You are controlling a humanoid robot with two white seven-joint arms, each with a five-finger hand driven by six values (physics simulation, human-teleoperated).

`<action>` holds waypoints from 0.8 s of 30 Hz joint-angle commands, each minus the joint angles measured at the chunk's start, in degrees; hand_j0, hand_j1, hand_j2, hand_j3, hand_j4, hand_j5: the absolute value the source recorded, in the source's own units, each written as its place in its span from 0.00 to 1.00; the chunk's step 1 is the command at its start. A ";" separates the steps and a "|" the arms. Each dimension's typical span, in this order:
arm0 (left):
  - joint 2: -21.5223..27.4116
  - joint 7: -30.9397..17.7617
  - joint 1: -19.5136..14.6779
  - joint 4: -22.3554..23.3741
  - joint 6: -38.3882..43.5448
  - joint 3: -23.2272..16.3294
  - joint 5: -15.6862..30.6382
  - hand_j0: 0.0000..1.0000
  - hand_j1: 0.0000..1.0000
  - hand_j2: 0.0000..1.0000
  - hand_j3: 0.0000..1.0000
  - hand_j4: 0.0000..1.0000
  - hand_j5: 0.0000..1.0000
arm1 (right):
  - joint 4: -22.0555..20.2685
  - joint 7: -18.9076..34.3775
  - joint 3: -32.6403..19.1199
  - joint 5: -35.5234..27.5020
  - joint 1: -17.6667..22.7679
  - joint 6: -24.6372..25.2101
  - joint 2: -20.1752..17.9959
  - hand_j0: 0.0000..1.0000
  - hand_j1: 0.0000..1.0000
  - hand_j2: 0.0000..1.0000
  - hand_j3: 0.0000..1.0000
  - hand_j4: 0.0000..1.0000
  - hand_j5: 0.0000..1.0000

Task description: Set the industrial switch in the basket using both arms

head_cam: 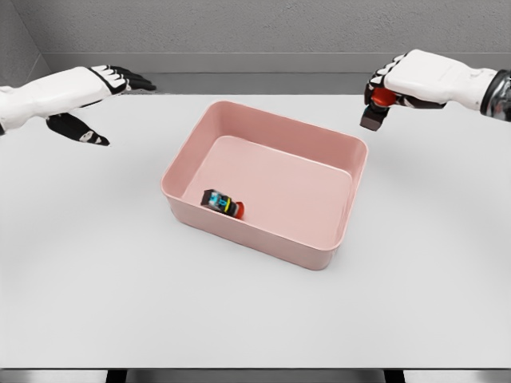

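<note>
Grey walls back a white worktop (120,279) that fills most of the head view. A pink basket (335,163) sits at its middle, turned a little so its long sides run from far left to near right. Inside, against the near wall toward the left corner, one switch (223,204) lies on its side on the basket floor; its long axis runs left to right, dark body to the left, red button end pointing right and slightly toward the near edge.

Over the far right of the worktop, beyond the basket's far right corner, the right robot hand (399,80) is closed around a second switch (375,108), fingers wrapped at its red button, the dark body hanging down and tilted toward the basket, clear of the surface.

Near the far left edge the left robot hand (120,80) hovers with fingers stretched out and holds nothing, well apart from the basket.
</note>
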 commanded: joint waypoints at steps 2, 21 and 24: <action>3.93 0.18 1.76 8.44 0.08 0.09 3.23 1.00 1.00 1.00 1.00 1.00 1.00 | -2.51 -0.20 -0.06 -1.25 0.70 0.13 -0.12 0.50 0.50 0.50 0.50 0.50 0.50; 1.47 -0.43 8.00 7.38 0.08 -2.55 2.08 1.00 1.00 1.00 1.00 1.00 1.00 | -12.00 -0.20 0.03 -3.89 3.43 0.13 -0.12 0.51 0.51 0.51 0.51 0.51 0.51; 2.08 -0.43 7.73 7.30 0.08 -2.46 2.08 1.00 1.00 1.00 1.00 1.00 1.00 | -13.49 -0.11 0.11 -4.24 3.60 0.13 -0.12 0.51 0.51 0.51 0.51 0.51 0.51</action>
